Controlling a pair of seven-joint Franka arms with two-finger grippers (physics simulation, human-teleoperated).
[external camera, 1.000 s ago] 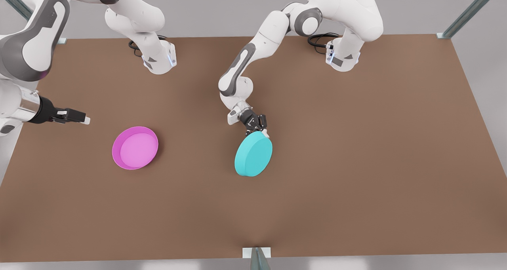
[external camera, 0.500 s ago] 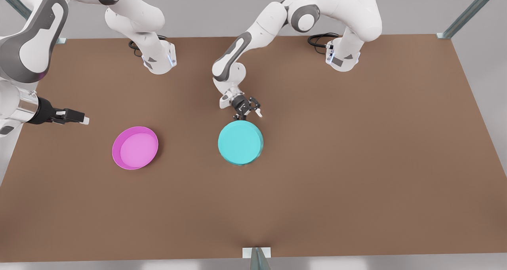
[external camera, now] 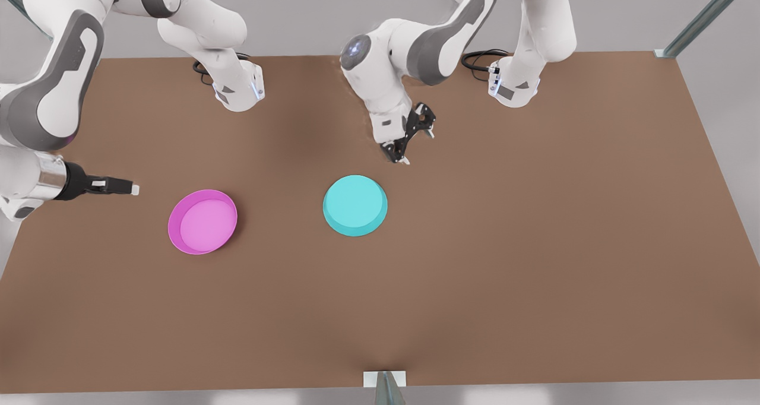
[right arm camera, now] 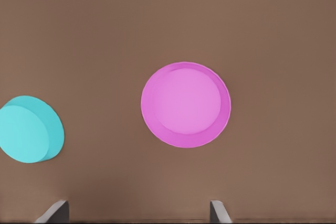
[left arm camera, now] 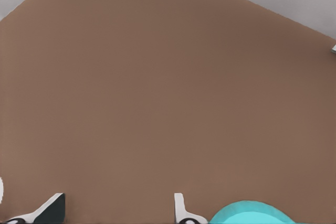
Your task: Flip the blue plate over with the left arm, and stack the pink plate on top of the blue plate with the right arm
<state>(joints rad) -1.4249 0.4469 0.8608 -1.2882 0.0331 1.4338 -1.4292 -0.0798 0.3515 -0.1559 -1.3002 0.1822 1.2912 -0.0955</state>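
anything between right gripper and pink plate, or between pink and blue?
Nothing visible. Bare table lies between the open right gripper and the pink plate, and between it and the blue plate. The open left gripper hangs beyond the blue plate.

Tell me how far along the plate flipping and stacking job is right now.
Done: the blue plate lies upside down, flat base up, on the table, and the left gripper hangs above it, jaws open, holding nothing. In hand: the right gripper, jaws open, hovers beside the pink plate. Left: grasping the pink plate, which sits rim up and apart, and stacking it on the blue one.
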